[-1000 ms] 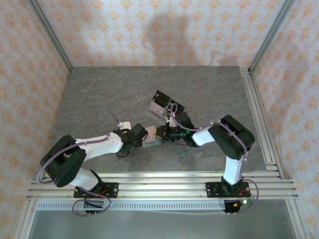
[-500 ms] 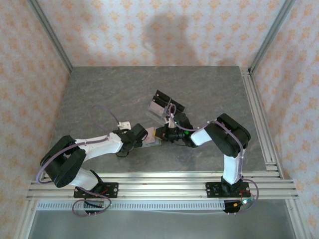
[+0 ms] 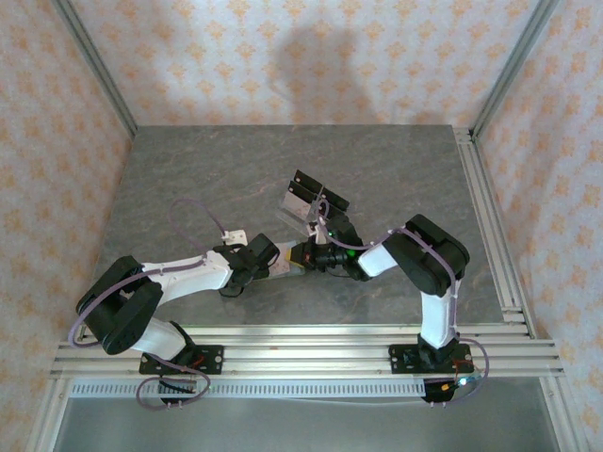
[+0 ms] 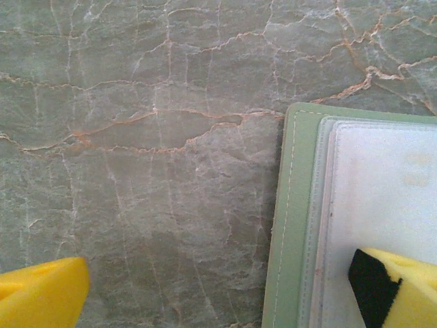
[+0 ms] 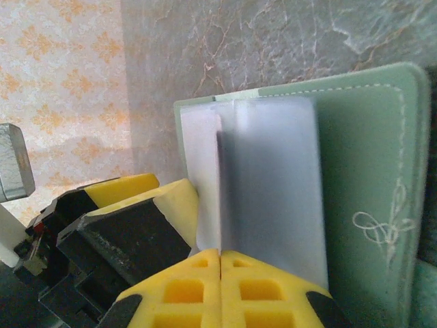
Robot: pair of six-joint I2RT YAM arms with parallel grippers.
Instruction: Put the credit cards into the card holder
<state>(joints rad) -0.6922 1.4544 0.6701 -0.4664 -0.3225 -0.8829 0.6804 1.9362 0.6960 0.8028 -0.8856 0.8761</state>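
From above, my left claw (image 3: 271,265) and right claw (image 3: 300,256) meet over the card holder (image 3: 285,270).

Left wrist: my jaws gape wide and hold nothing, one finger (image 4: 406,287) over the card holder; I should pin it steadily.

Right wrist: my fingers pinch a credit card (image 5: 273,184) against the card holder; I should feed it in flat.

We are looking at a robot test cell in a lab: orange-patterned wall panels (image 3: 311,56) are enclosing a grey marbled tabletop (image 3: 236,169), aluminium profile posts (image 3: 94,66) are framing the upper corners, and slotted aluminium rails (image 3: 301,347) along the bottom edge are carrying two bolted arm bases (image 3: 179,360).
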